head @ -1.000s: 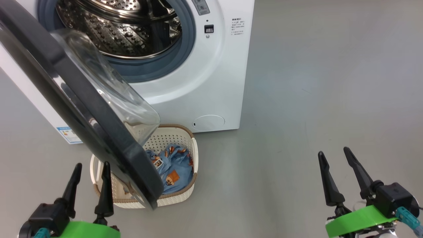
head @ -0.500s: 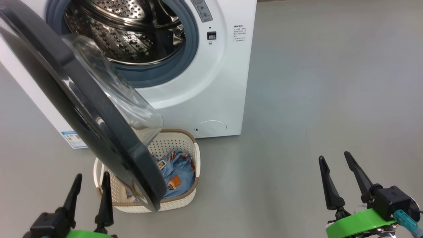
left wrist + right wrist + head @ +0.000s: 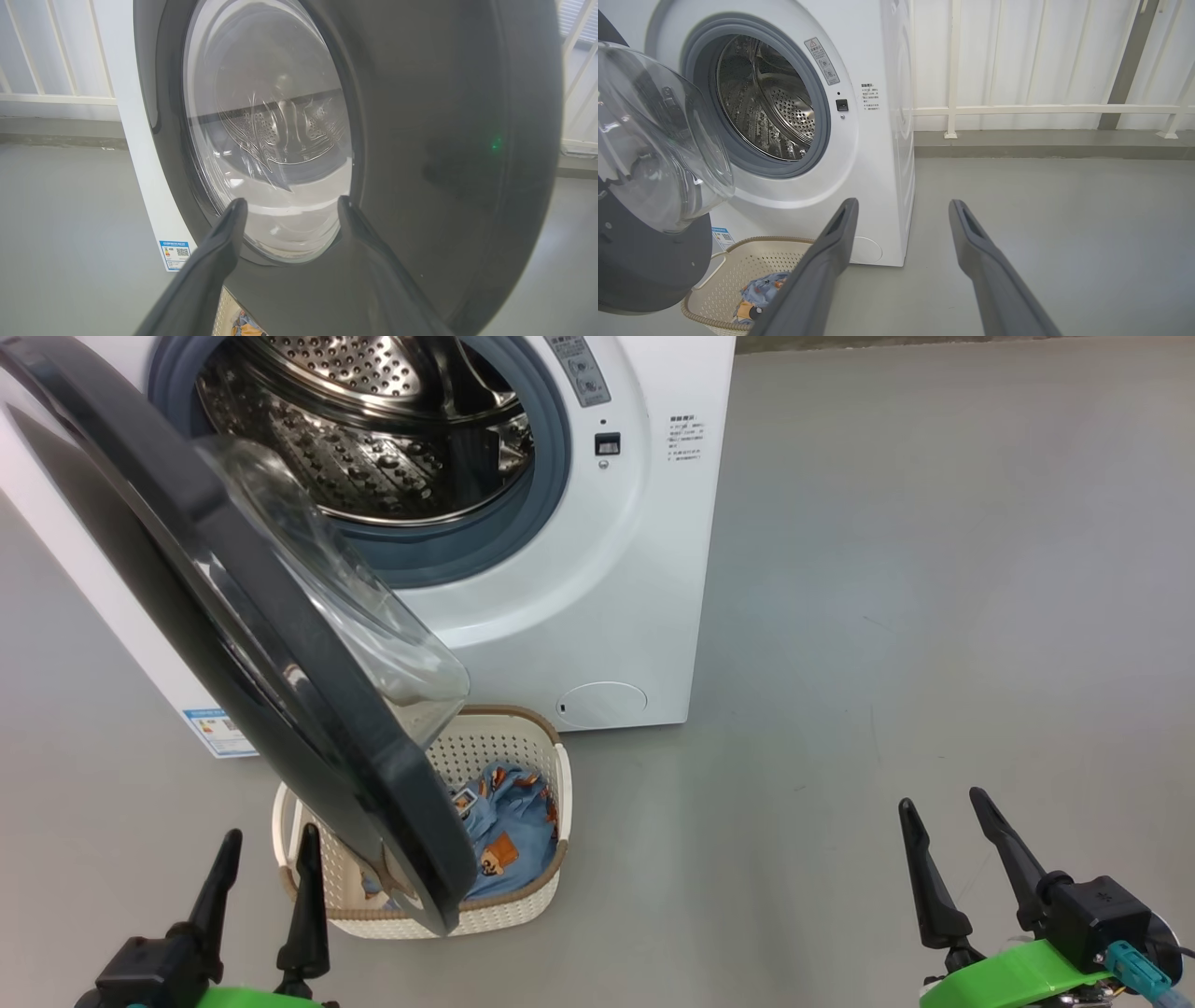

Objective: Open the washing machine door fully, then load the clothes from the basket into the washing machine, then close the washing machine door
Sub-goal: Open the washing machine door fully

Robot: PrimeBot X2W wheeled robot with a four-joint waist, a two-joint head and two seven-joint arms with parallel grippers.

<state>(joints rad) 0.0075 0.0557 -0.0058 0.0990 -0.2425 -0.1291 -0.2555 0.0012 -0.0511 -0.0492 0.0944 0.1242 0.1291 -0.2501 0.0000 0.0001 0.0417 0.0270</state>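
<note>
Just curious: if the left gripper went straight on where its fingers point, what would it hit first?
Most likely the washing machine door: the left gripper points at its outer face, though how far off is unclear.

washing machine door [image 3: 280,663] ajar | clothes [image 3: 509,831] in basket [image 3: 551,775] | both claws open, empty

Bright, even, diffuse light; shadows v. soft on the floor [image 3: 934,616]. Glare streaks on the washing machine door [image 3: 271,644] glass, drum [image 3: 373,448] glints. Wrist cams bow straight lines nr edges. My left pincer [image 3: 290,199] fingers [image 3: 205,270] look blurry up close.
</note>
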